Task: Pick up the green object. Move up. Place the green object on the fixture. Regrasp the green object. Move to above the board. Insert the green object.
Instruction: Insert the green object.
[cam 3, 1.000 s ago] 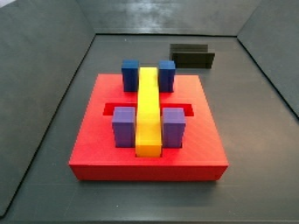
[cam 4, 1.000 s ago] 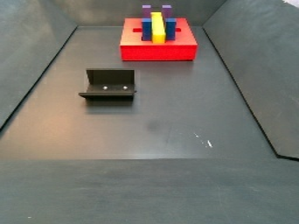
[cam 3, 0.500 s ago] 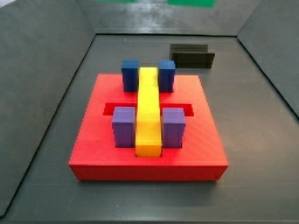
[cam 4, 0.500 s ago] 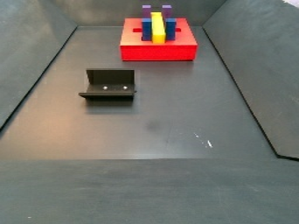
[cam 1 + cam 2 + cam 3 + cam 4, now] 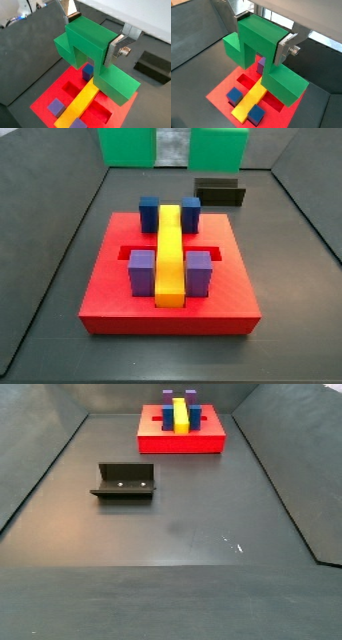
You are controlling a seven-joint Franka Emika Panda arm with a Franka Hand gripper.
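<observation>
Hovering above the board (image 5: pixel 120 114) | gripper (image 5: pixel 264 35) clamped on the green object (image 5: pixel 261 42), directly between its fingers | board below | next: align with slot, lower to insert

Gripper (image 5: pixel 93 42) holds the green object (image 5: pixel 93 60) directly above the board (image 5: pixel 67 92); the fixture (image 5: pixel 156 68) lies below, beside the board.

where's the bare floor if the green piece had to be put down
Wide bare floor lies between the fixture and the near edge. The board top is crowded. The gripper holds the green object above the board.
</observation>
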